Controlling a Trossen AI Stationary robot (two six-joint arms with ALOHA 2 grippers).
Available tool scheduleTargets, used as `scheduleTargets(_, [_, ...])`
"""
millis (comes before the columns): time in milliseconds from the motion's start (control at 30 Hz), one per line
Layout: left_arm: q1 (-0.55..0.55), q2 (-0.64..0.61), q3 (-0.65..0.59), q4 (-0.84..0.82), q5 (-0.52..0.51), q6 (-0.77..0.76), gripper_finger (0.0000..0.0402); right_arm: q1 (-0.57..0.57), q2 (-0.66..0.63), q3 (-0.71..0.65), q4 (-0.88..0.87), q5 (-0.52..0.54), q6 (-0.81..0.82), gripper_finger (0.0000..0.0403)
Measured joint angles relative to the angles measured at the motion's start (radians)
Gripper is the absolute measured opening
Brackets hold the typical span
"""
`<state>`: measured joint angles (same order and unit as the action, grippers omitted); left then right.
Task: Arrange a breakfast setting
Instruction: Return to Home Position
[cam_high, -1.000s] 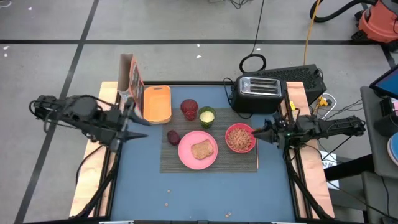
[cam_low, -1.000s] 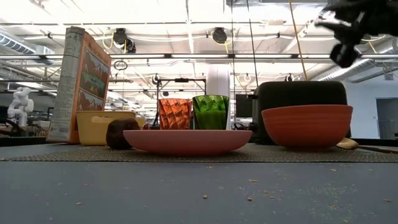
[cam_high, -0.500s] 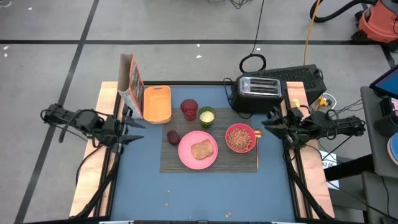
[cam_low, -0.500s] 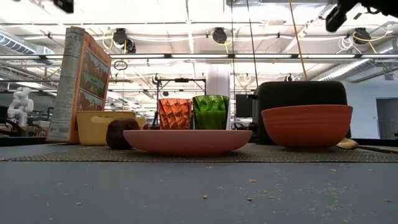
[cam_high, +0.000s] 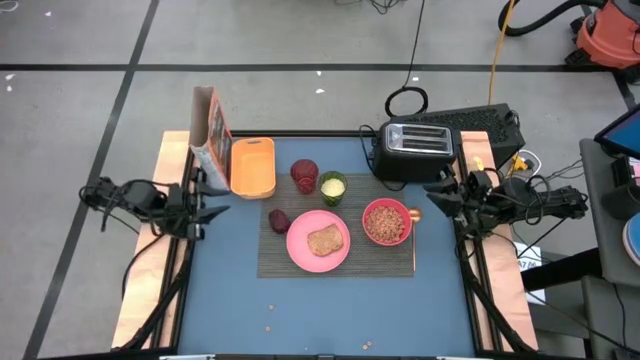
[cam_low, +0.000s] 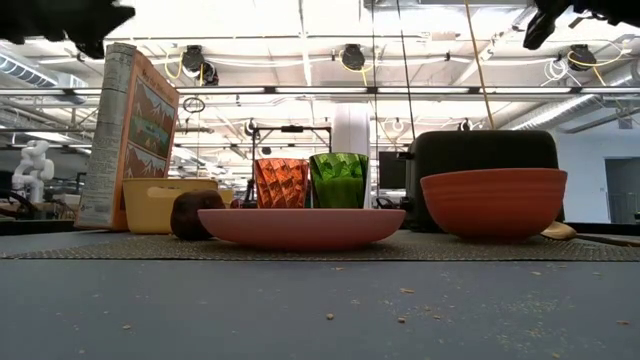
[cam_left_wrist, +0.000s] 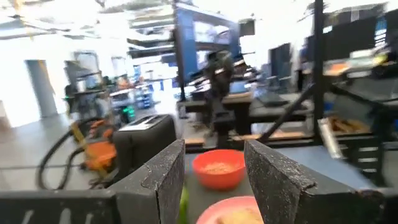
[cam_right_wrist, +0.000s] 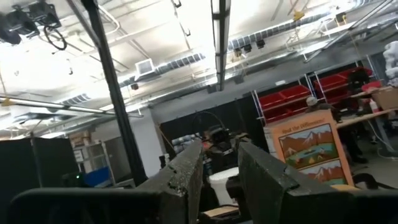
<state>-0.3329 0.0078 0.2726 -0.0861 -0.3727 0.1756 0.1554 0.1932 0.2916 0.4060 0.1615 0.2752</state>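
A breakfast setting laid out on a blue table (cam_high: 230, 290), flanked by two idle arms. At the table's left edge the left gripper (cam_high: 213, 212) hangs above the surface and points inward across the table; its fingers (cam_left_wrist: 158, 180) are spread apart with nothing between them. Next to it a cereal box (cam_high: 210, 135) stands upright at the far left corner, with an orange tray (cam_high: 252, 166) just beside it, its long axis running front to back.

The dark woven placemat (cam_high: 380, 262) lies in the middle of the table, its long axis running left to right. Along that axis sit the dark-red fruit (cam_high: 280, 219) at the mat's left end, then, just beside it, the pink plate (cam_high: 303, 252) with the toast slice (cam_high: 324, 240) lying flat at its centre, then the pink-red bowl (cam_high: 386, 222), filled with brown grains. The red tumbler (cam_high: 304, 175) and the green cup (cam_high: 333, 186) stand upright side by side just inside the mat's far edge.

A gold spoon (cam_high: 414, 213) shows just beside the bowl's right rim; its handle points toward the table's near edge. A black toaster (cam_high: 416, 150) stands behind the bowl, slots up. At the right edge the right gripper (cam_high: 432, 193) points inward, raised, its fingers (cam_right_wrist: 183, 171) parted and empty.
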Motion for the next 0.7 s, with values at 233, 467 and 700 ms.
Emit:
scheduleTargets(233, [0.054, -0.004, -0.131, 0.171, -0.024, 0.031, 0.0173, 0.0, 0.018, 0.0, -0.006, -0.006, -0.008, 0.0095])
scheduleTargets(467, [0.137, -0.001, -0.263, 0.322, -0.022, 0.014, 0.0173, 0.0, 0.034, 0.0, -0.015, -0.005, -0.031, 0.0095])
scheduleTargets(700, [0.217, -0.002, -0.263, 0.315, -0.021, 0.021, 0.0173, -0.051, 0.104, 0.0, -0.014, 0.025, -0.144, 0.0095])
